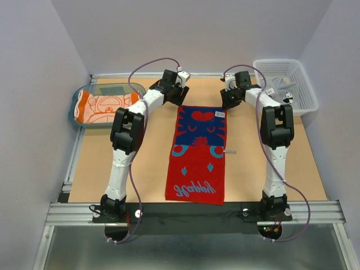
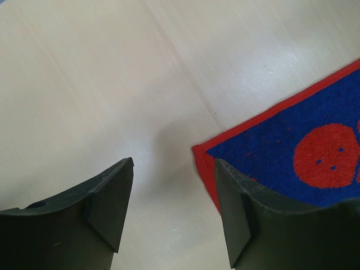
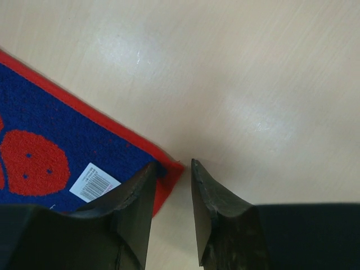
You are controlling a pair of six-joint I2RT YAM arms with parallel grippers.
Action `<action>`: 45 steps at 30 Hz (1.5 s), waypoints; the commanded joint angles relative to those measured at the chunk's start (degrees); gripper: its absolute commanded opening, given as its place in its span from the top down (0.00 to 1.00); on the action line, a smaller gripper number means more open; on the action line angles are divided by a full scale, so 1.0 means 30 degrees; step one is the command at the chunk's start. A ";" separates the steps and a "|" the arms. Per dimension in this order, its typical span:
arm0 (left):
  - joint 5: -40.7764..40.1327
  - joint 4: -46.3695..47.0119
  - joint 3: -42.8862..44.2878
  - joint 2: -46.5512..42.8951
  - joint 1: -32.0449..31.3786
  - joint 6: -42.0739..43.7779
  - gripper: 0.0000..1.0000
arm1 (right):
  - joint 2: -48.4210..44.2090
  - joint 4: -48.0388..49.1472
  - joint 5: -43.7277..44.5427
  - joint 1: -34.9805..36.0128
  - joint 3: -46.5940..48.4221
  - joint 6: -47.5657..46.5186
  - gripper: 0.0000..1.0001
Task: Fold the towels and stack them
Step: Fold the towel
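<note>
A red towel with blue marks (image 1: 197, 152) lies spread flat and lengthwise in the middle of the table. My left gripper (image 1: 181, 93) is open at its far left corner; in the left wrist view that corner (image 2: 198, 151) sits between the open fingers (image 2: 173, 161), the right finger over the red hem. My right gripper (image 1: 228, 101) is at the far right corner, its jaws narrowly open (image 3: 173, 163) with the red corner tip (image 3: 179, 167) in the gap. An orange towel (image 1: 102, 107) lies in the teal tray. A light grey cloth (image 1: 281, 90) lies in the white basket.
The translucent teal tray (image 1: 76, 101) stands at the far left of the table. The white mesh basket (image 1: 304, 90) stands at the far right corner. A white barcode tag (image 3: 94, 181) is on the red towel near my right fingers. Walls close in on three sides.
</note>
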 commanded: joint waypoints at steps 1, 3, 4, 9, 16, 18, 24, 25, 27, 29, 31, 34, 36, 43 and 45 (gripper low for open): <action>0.0690 0.0768 0.0846 -0.0246 0.0093 0.0069 0.30 | 0.0241 0.0358 0.0039 -0.0020 0.1133 -0.0604 0.63; 0.0719 0.0828 0.0875 -0.0129 0.0093 0.0069 0.30 | 0.0271 0.0358 0.0242 0.0039 0.0987 -0.0837 0.63; 0.0690 0.0828 0.0904 -0.0070 0.0093 0.0069 0.30 | 0.0300 0.0358 0.0273 0.0039 0.0841 -0.0984 0.63; 0.0630 0.0799 0.1050 0.0310 0.0122 0.0040 0.29 | 0.0505 0.0328 0.0740 0.0243 0.0459 -0.1395 0.63; 0.0513 0.0770 0.1050 0.0691 0.0093 -0.0106 0.29 | 0.1002 -0.0284 0.1533 0.0888 0.0108 -0.2186 0.64; 0.0572 0.0769 0.0992 0.0809 0.0064 -0.0107 0.29 | 0.1237 -0.0549 0.1533 0.0976 0.0107 -0.2186 0.65; 0.0602 0.0624 0.1022 0.1189 0.0064 -0.0165 0.29 | 0.1589 -0.1048 0.1650 0.1006 -0.0039 -0.2069 0.89; 0.0602 0.0478 0.1108 0.1248 0.0064 -0.0223 0.29 | 0.1590 -0.1135 0.1679 0.1006 -0.0039 -0.2156 1.00; 0.0514 0.0389 0.1168 0.1394 0.0093 -0.0282 0.29 | 0.1619 -0.1194 0.1738 0.1006 -0.0039 -0.2332 1.00; 0.0485 0.0388 0.1197 0.1511 0.0093 -0.0399 0.29 | 0.1619 -0.1224 0.1680 0.1006 -0.0010 -0.2449 1.00; 0.0513 0.0389 0.1372 0.1629 0.0093 -0.0574 0.30 | 0.1677 -0.1253 0.1621 0.1006 0.0048 -0.2537 1.00; 0.0748 0.0388 0.1607 0.1863 0.0064 -0.0838 0.31 | 0.1707 -0.1283 0.1679 0.1064 0.0020 -0.2596 1.00; 0.0720 0.0301 0.1666 0.2038 0.0035 -0.0868 0.37 | 0.1736 -0.1254 0.1738 0.1094 -0.0039 -0.2626 0.99; -0.0364 -0.0313 0.1549 0.2508 -0.0317 -0.0927 0.41 | 0.1736 -0.1283 0.1709 0.1211 -0.0039 -0.2626 1.00; -0.0716 -0.0606 0.1578 0.2712 -0.0433 -0.1044 0.42 | 0.1707 -0.1283 0.1738 0.1240 -0.0069 -0.2625 0.99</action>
